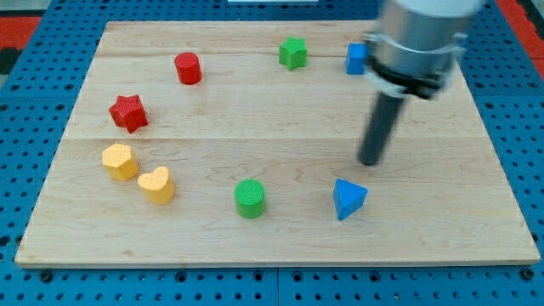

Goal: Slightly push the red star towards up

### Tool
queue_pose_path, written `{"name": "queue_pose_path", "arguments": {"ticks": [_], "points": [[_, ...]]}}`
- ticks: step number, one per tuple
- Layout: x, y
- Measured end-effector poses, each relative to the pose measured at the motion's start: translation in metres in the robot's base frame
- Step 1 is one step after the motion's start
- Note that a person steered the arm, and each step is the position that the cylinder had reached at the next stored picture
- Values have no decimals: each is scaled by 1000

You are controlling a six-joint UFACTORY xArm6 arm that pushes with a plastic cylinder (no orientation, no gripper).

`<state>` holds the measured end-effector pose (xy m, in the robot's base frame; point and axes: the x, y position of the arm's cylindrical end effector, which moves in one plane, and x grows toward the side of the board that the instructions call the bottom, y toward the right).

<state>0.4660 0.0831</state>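
Note:
The red star (128,112) lies near the board's left side. My tip (369,161) rests on the board far to the star's right, just above the blue triangle (348,199). The rod rises from the tip to the arm's grey body at the view's top right. Nothing touches the star.
A red cylinder (188,68) sits above and right of the star. A yellow hexagon-like block (120,161) and a yellow heart (157,184) lie below it. A green cylinder (250,198), a green star (293,53) and a partly hidden blue block (356,59) stand elsewhere on the wooden board (170,238).

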Motion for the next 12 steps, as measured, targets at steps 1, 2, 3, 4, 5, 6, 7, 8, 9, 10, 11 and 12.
{"name": "queue_pose_path", "arguments": {"ticks": [1, 2, 3, 4, 5, 6, 7, 8, 9, 10, 11, 12], "points": [[-46, -82], [-84, -174], [-116, -239], [-138, -253], [-149, -258], [-150, -258], [-153, -268], [-127, -273], [-110, -252], [-119, -211], [-126, -199], [-143, -216]]}}
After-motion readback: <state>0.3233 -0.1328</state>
